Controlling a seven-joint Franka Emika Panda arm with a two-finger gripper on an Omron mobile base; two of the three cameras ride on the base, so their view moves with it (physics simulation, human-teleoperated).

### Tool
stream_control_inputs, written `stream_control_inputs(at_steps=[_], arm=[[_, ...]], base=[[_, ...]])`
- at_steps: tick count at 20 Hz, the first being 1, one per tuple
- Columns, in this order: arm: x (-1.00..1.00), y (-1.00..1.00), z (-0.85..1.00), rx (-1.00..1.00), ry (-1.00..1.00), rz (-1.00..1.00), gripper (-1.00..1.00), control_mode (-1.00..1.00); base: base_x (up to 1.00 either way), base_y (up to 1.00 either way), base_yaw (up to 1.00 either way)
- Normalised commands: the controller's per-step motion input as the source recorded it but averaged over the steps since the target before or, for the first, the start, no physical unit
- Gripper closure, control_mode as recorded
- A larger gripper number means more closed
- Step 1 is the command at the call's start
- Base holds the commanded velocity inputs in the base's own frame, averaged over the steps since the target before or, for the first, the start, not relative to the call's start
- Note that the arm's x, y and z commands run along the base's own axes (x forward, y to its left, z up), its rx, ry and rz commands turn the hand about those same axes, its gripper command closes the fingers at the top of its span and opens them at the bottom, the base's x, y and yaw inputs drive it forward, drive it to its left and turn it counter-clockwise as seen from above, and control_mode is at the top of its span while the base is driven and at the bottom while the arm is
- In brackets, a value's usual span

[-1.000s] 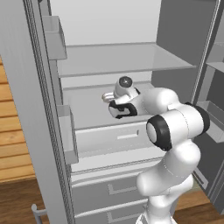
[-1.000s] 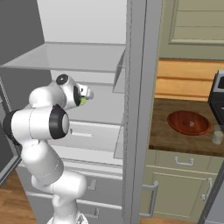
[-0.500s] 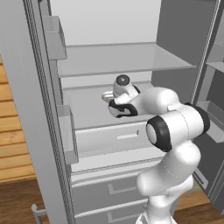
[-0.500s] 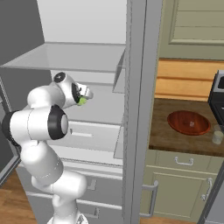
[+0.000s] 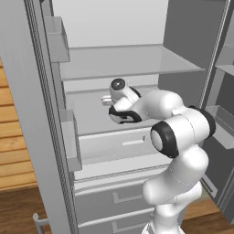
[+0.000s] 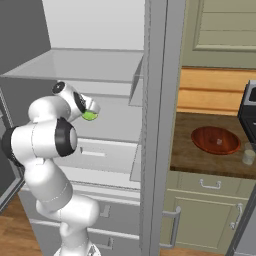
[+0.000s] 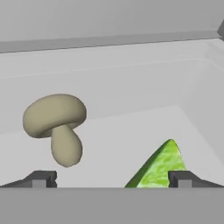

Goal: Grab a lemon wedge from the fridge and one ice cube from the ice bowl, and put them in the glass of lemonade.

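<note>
The fridge (image 5: 132,61) stands open, and my arm reaches onto its middle shelf (image 6: 120,122). The gripper (image 7: 111,179) is open, its dark fingertips (image 7: 40,178) spread wide just above the shelf floor. The lemon wedge (image 7: 158,168), green-yellow, lies between the tips, close to the right one; from the right base it shows as a green spot (image 6: 90,116) at the gripper (image 6: 93,110). In the left base view the gripper (image 5: 107,98) points toward the shelf floor. The ice bowl (image 6: 216,140) and the glass of lemonade (image 6: 248,154) sit on the counter to the fridge's right.
A tan mushroom (image 7: 54,124) lies on the same shelf, left of the wedge and a little further back. The fridge's door edge (image 6: 157,125) separates the shelf from the wooden counter (image 6: 200,162). A dark stove (image 6: 249,110) stands at the far right. Door bins (image 5: 68,141) hang at left.
The hand has edged a little to the left over the fridge shelf. The jaws have stayed open.
</note>
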Motion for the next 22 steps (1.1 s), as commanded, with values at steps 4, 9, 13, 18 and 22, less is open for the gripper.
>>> stream_control_inputs(at_steps=[4, 9, 13, 18, 22], arm=[[-0.01, 0.00, -0.29, 0.00, 0.04, -0.07, -1.00, -1.00], [-0.06, -0.02, -0.44, 0.00, 0.08, -0.04, -1.00, -1.00], [-0.27, -0.02, -0.38, 0.00, 0.13, -0.02, -1.00, -1.00], [-0.34, 0.00, -0.19, 0.00, 0.10, 0.00, -1.00, -1.00], [-0.04, 0.00, -0.41, 0.00, 0.05, -0.01, -1.00, -1.00]], base=[[0.00, 0.00, 0.00], [0.00, 0.00, 0.00], [0.00, 0.00, 0.00], [0.00, 0.00, 0.00], [0.00, 0.00, 0.00]])
